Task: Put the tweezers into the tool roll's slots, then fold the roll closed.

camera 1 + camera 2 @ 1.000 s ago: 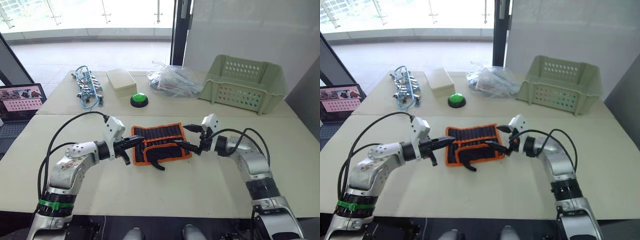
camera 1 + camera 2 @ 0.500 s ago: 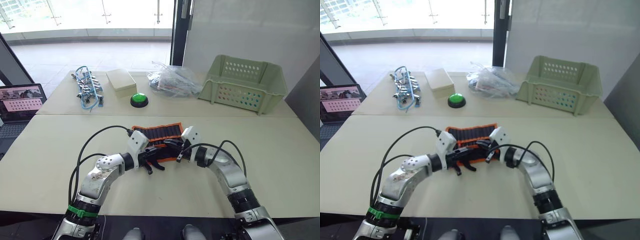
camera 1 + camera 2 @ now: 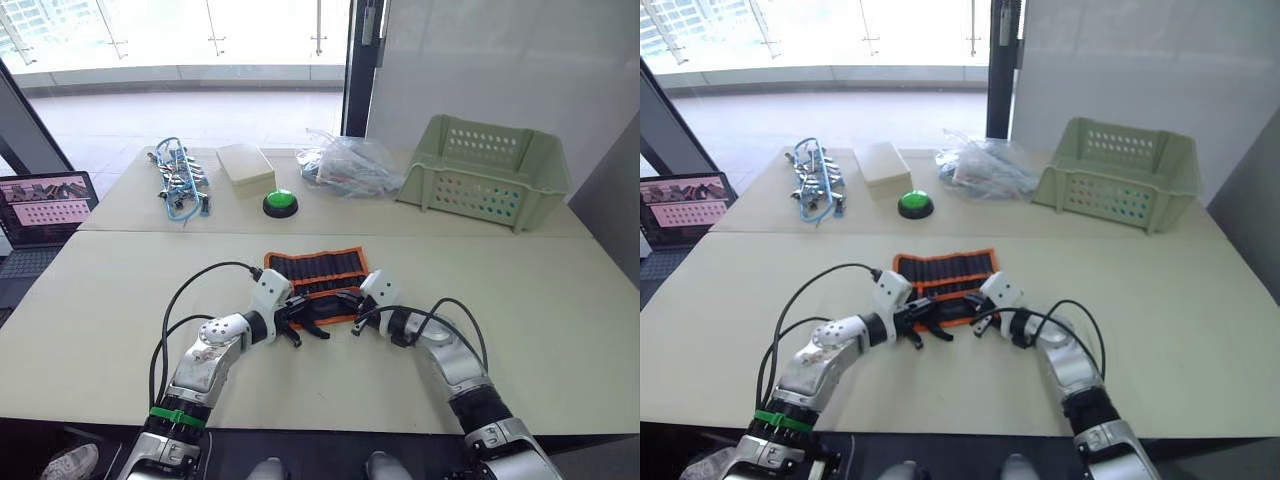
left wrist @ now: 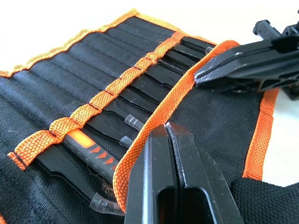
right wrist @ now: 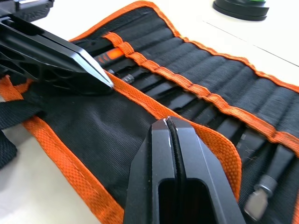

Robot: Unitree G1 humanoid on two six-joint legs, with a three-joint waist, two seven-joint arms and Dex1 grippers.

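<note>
Both grippers have closed in on the tool roll [image 3: 313, 283] since a second ago, when they stood off at its two ends — the left gripper [image 3: 290, 322] now sits at the roll's near edge and the right gripper [image 3: 349, 304] just beside it, the two close together over the near flap. That flap is folded up over the lower part of the roll, its orange edging running across in both wrist views. The left gripper's fingers [image 4: 170, 154] are pressed together on the flap's orange edge, and the right gripper's fingers [image 5: 170, 140] are likewise pinched shut on the same edge further along. The tweezers [image 4: 112, 128] lie tucked in the slots [image 4: 98, 81], side by side beneath an orange band, their ends partly covered by the raised flap. The roll lies flat on the near table [image 3: 560, 300]. On the far table stand a pale green basket [image 3: 487, 168], a green button [image 3: 280, 202] and a blue-framed rack with silver metal clips.
</note>
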